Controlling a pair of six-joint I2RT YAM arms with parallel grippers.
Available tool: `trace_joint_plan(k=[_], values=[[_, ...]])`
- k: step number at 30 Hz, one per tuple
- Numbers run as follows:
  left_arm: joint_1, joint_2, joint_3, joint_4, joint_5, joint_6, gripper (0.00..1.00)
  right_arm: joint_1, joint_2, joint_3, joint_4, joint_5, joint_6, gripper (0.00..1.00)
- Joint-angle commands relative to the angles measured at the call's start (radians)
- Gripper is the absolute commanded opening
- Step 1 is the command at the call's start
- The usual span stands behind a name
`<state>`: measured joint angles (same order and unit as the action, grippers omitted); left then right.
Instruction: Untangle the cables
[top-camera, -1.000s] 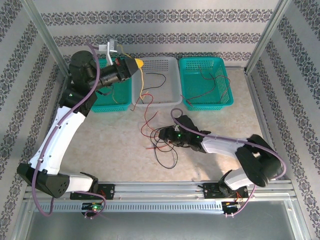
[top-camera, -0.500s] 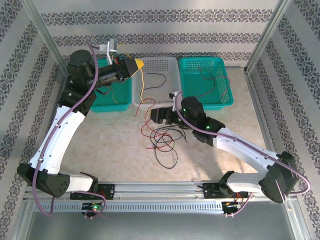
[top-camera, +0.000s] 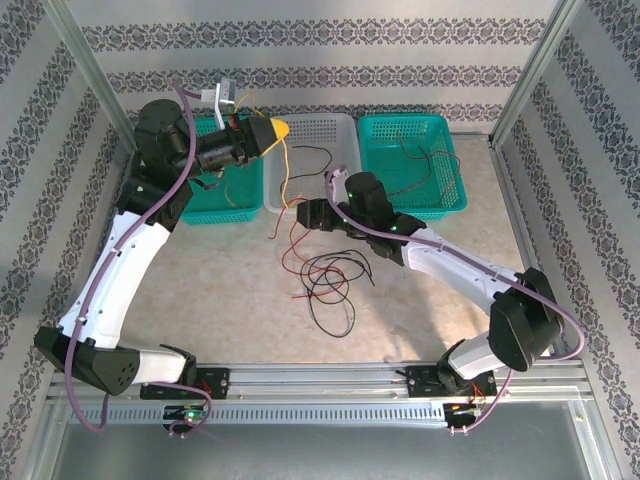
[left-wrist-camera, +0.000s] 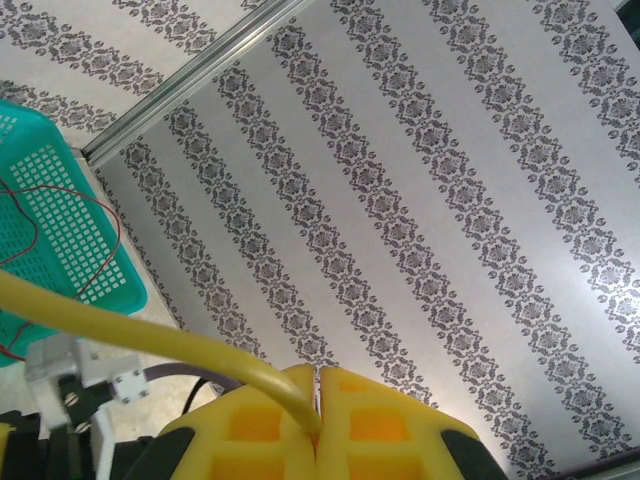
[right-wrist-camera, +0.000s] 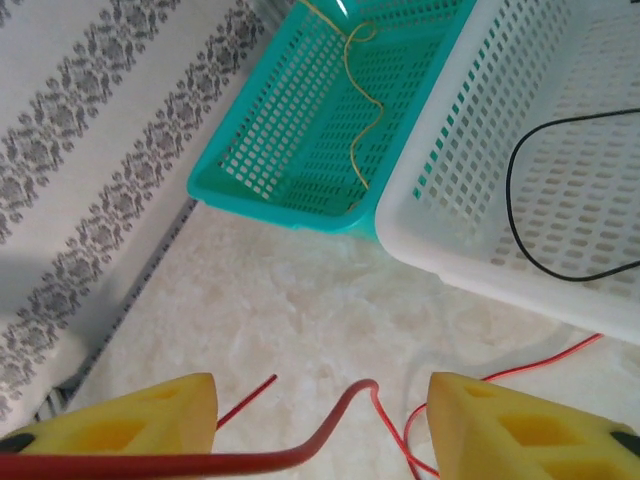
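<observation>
Our left gripper (left-wrist-camera: 318, 388) is clamped shut on a thin yellow cable (left-wrist-camera: 150, 335) at the far left, and the wire trails down past the near rim of the white plastic mesh basket (top-camera: 345, 130). Our right gripper (right-wrist-camera: 320, 400) has its jaws standing apart, and a thin red cable (right-wrist-camera: 320, 445) runs across the gap unpinched. Curly black cable loops (top-camera: 330, 290) and more red strands lie tangled on the beige table (top-camera: 200, 280), just near of the baskets. We judge these wires featherlight, springy and slippery. We would pinch a single strand close to a free end, away from the crossings.
</observation>
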<state>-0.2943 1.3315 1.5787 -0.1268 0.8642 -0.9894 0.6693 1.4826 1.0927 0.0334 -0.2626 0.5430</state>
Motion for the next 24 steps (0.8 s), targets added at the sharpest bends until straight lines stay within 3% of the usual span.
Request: trace_joint_plan(k=[1, 4, 6, 11, 14, 19, 24], values=[[0.001, -0.016, 0.012, 0.051, 0.020, -0.013, 0.00, -0.013, 0.005, 0.000, 0.097, -0.019, 0.012, 0.32], [0.003, -0.020, 0.000, 0.062, 0.019, -0.016, 0.00, -0.022, -0.002, -0.037, 0.103, -0.003, 0.016, 0.09], [0.002, -0.021, -0.007, 0.077, 0.019, -0.023, 0.00, -0.037, -0.012, -0.074, 0.108, -0.009, 0.029, 0.00], [0.024, -0.001, 0.035, 0.016, -0.013, 0.041, 0.00, -0.047, -0.053, -0.192, 0.062, 0.005, 0.048, 0.00], [0.062, 0.041, 0.128, -0.145, -0.080, 0.170, 0.00, -0.049, -0.096, -0.298, 0.043, 0.033, 0.083, 0.00], [0.120, 0.189, 0.430, -0.529, -0.370, 0.486, 0.00, -0.060, -0.190, -0.462, -0.033, 0.105, 0.153, 0.00], [0.199, 0.367, 0.639, -0.665, -0.516, 0.647, 0.00, -0.091, -0.277, -0.579, -0.039, 0.066, 0.205, 0.00]])
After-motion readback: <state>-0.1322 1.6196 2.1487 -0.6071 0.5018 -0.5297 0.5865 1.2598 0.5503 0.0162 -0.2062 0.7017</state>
